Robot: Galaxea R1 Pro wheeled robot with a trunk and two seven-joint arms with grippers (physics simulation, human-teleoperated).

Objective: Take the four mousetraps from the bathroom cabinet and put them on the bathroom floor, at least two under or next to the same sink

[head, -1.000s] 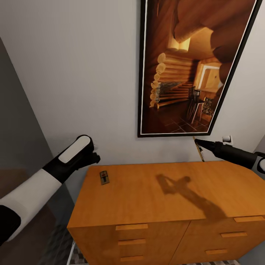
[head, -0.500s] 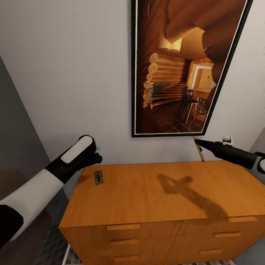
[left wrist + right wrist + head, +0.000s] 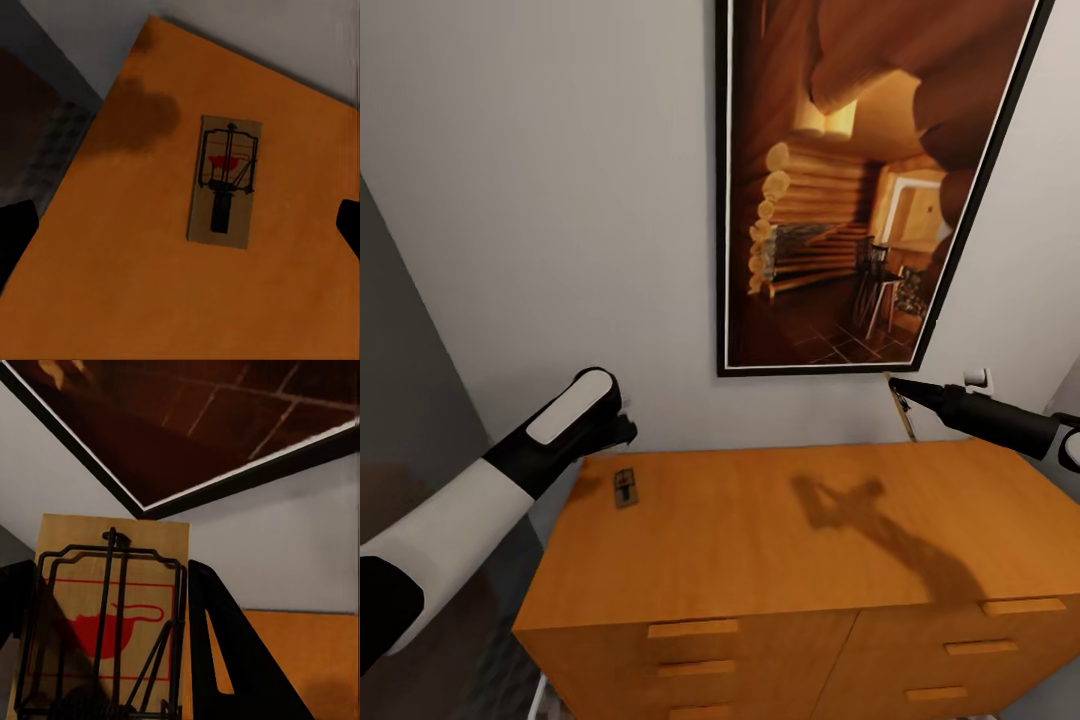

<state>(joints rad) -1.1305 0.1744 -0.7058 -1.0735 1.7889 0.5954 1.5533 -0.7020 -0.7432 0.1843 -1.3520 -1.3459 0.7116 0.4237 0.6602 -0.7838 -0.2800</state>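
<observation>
one mousetrap point(image 3: 626, 488) lies on the cabinet point(image 3: 780, 540) top beneath the left gripper point(image 3: 622, 420), jaws spread; the right gripper point(image 3: 900, 392) pinches a second mousetrap point(image 3: 105, 622). none yet seen on the floor.

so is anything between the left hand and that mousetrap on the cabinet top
Nothing visible. The left hand hovers open above the cabinet corner, and its wrist camera looks straight down on the mousetrap, which lies flat with bare wood around it. The right hand already grips another trap.
</observation>
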